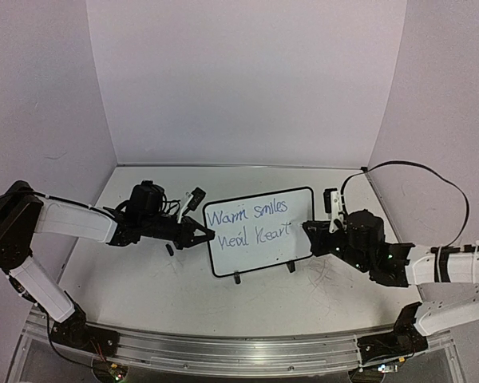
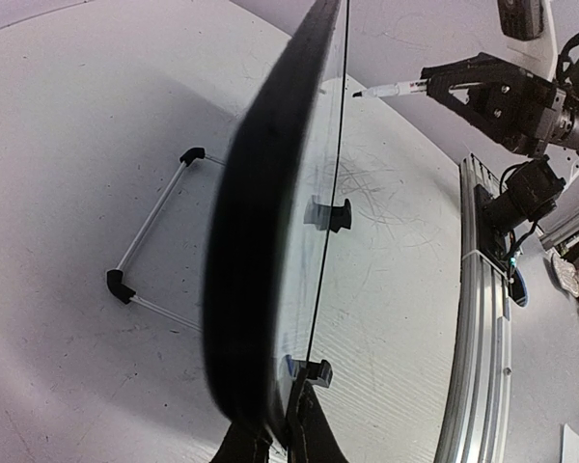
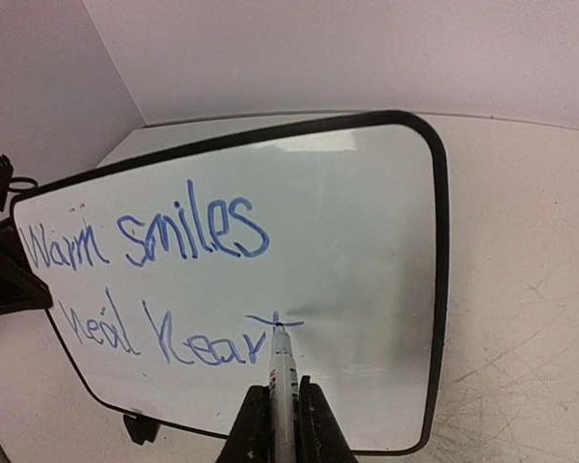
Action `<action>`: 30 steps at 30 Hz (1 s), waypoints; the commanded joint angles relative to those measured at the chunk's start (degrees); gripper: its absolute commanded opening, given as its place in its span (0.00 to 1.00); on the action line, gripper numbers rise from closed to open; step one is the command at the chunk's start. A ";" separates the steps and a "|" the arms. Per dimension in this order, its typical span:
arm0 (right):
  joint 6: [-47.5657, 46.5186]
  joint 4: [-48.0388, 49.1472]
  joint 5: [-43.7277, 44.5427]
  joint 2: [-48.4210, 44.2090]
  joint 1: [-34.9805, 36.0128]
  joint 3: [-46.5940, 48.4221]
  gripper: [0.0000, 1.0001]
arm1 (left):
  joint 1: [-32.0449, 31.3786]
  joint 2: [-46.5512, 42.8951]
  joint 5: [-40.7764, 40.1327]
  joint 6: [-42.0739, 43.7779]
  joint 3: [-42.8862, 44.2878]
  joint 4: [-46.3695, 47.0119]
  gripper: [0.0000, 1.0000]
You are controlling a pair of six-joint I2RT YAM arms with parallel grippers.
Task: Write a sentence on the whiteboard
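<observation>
A scuffed white tabletop (image 1: pixel 144 279) is enclosed by pale walls (image 1: pixel 247 80). Near its middle the whiteboard (image 1: pixel 299 235) is stood on its two black feet (image 1: pixel 238 278), and its left edge is clamped in the left gripper (image 1: pixel 201 236). The sentence (image 3: pixel 174 280), written in blue, is read as "Warm smiles" over "heal heart". A marker (image 3: pixel 283 371) is pinched in the right gripper (image 3: pixel 283 405), and its tip is just off the board at the final t.
</observation>
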 commanded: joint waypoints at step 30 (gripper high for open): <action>1.76 2.31 4.15 3.28 -0.20 1.19 0.00 | 0.60 0.17 -9.34 3.36 1.07 -3.79 0.00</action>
